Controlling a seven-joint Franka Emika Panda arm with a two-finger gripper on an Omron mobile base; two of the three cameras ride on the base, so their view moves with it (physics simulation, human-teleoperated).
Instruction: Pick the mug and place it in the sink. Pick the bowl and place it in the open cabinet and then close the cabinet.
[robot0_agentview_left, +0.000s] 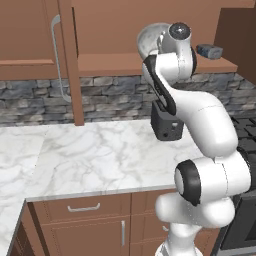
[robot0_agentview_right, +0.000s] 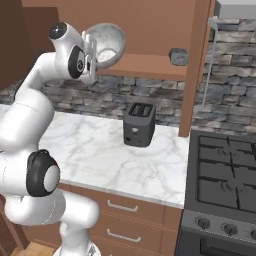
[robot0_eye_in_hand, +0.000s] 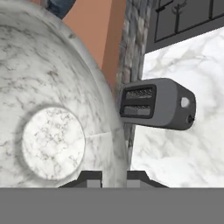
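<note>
**Bowl held on its side at the open cabinet shelf**

The bowl (robot0_agentview_right: 106, 44) is high in the air, at the level of the cabinet's inner shelf (robot0_agentview_right: 150, 66), and it is tipped on its side, so its round grey-white speckled inside faces outward in the right base view. In the left base view only a part of the bowl (robot0_agentview_left: 147, 40) shows, behind the robot's wrist. In the hand view the bowl (robot0_eye_in_hand: 52, 109) is very close, with its flat round bottom clearly visible.

The gripper (robot0_eye_in_hand: 114, 178) has its jaws closed narrow on the rim of the bowl: one finger tip is inside the wall and the other is outside. In the right base view the gripper (robot0_agentview_right: 93, 50) meets the bowl at its left edge.

The cabinet (robot0_agentview_left: 30, 35) is reddish-brown wood and stands open; one door (robot0_agentview_right: 197, 65) with a long silver bar handle (robot0_agentview_right: 210, 65) shows edge-on at the right of the shelf. On the shelf, well apart from the bowl, lies a small dark-grey block (robot0_agentview_right: 178, 56).

Below the shelf, a dark toaster (robot0_agentview_right: 139, 123) stands on the white marble counter (robot0_agentview_right: 95, 150), near the stone backsplash (robot0_agentview_right: 150, 95). A black gas stove (robot0_agentview_right: 225, 180) is just beside the counter on the right.
</note>
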